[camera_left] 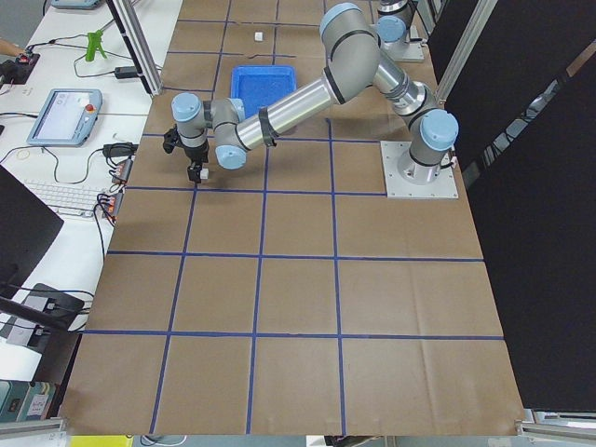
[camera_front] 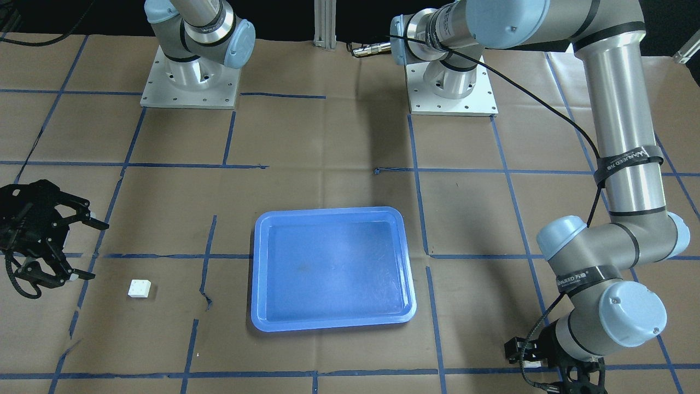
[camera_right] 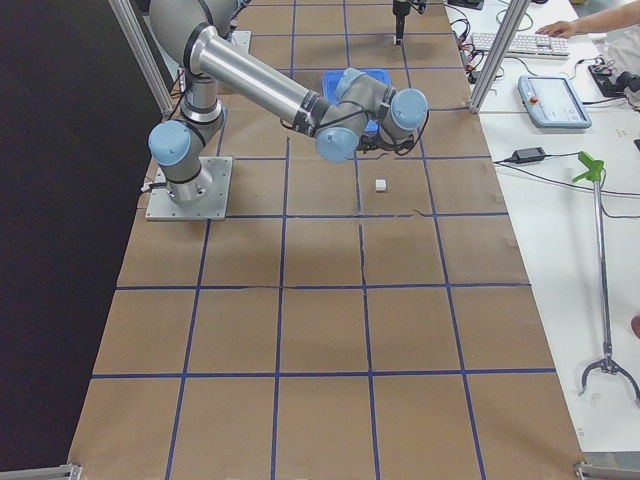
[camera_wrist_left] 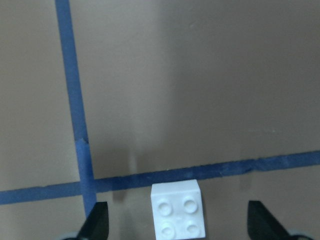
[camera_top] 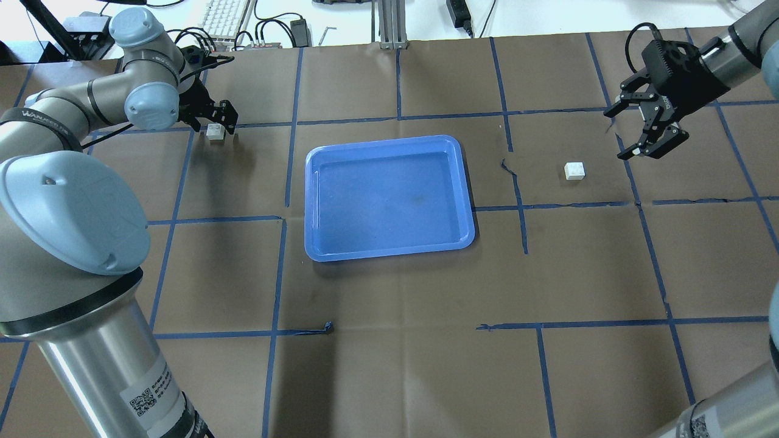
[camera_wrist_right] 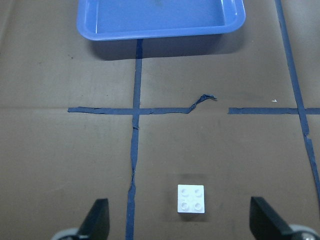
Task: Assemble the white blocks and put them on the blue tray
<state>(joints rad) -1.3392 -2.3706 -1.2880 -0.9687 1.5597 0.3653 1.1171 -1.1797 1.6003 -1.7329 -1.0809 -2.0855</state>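
Left white block (camera_top: 214, 131), right white block (camera_top: 574, 171) — studs up, apparently flat; blue tray (camera_top: 389, 194) between.

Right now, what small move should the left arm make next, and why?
Probably close the left tool on the white block, perhaps after easing down slightly: its open fingers stand either side of the block, which sits centred between them on the table, untouched.
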